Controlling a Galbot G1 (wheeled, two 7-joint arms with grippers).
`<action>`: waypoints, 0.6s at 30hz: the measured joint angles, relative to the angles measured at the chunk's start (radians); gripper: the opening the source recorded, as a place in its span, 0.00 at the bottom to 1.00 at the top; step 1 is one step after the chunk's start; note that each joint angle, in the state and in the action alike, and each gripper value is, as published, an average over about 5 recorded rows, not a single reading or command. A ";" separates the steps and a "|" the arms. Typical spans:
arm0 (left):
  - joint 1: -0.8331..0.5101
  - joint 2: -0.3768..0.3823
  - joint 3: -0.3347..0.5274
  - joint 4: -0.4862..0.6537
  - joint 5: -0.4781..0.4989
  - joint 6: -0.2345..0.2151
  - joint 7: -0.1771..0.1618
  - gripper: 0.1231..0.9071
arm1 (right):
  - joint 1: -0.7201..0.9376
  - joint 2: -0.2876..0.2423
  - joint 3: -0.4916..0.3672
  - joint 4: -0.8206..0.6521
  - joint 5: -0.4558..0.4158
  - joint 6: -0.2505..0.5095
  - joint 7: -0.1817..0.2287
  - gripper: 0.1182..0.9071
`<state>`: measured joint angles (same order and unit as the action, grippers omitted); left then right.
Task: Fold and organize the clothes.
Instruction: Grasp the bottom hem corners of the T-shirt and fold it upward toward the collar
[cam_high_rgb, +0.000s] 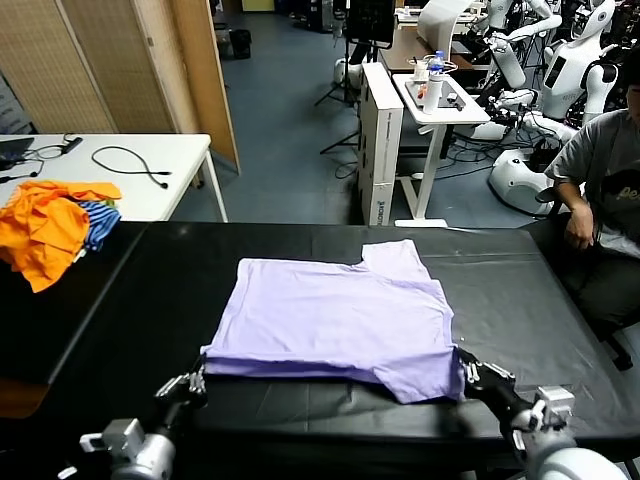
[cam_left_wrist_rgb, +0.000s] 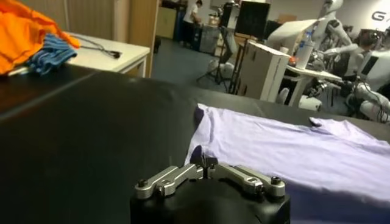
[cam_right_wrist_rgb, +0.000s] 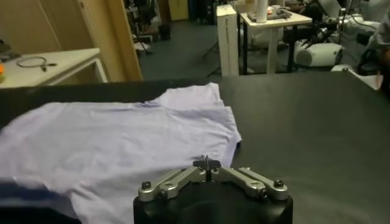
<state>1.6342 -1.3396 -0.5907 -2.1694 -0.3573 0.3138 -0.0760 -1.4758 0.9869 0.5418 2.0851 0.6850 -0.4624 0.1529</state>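
Observation:
The pale lavender T-shirt (cam_high_rgb: 335, 320) lies spread on the black table (cam_high_rgb: 520, 290), plain side up, with a second layer showing along its near edge. My left gripper (cam_high_rgb: 196, 380) is at the shirt's near left corner. Its fingers are closed together on the corner of the cloth (cam_left_wrist_rgb: 204, 159). My right gripper (cam_high_rgb: 468, 372) is at the near right corner, fingers closed on the shirt's edge (cam_right_wrist_rgb: 207, 163). The shirt also shows in part of the left wrist view (cam_left_wrist_rgb: 292, 152) and the right wrist view (cam_right_wrist_rgb: 122, 140). No printed pattern shows.
An orange and blue-striped pile of garments (cam_high_rgb: 55, 225) lies at the table's far left. A white table with cables (cam_high_rgb: 120, 165) stands behind it. A seated person (cam_high_rgb: 600, 200) is at the far right. A white cart (cam_high_rgb: 440, 100) stands beyond the table.

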 joint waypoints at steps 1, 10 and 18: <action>-0.010 0.004 0.002 0.009 0.002 0.001 0.000 0.03 | 0.016 -0.003 -0.010 -0.010 0.000 -0.001 0.001 0.03; -0.083 0.069 0.031 0.074 0.002 0.012 0.001 0.03 | 0.125 -0.023 -0.084 -0.074 0.001 -0.010 0.004 0.03; -0.132 0.122 0.040 0.129 -0.006 0.024 0.000 0.03 | 0.152 -0.022 -0.098 -0.091 0.003 -0.031 0.001 0.03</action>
<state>1.5027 -1.2175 -0.5503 -2.0402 -0.3632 0.3378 -0.0756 -1.3242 0.9650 0.4434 1.9942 0.6883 -0.4930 0.1540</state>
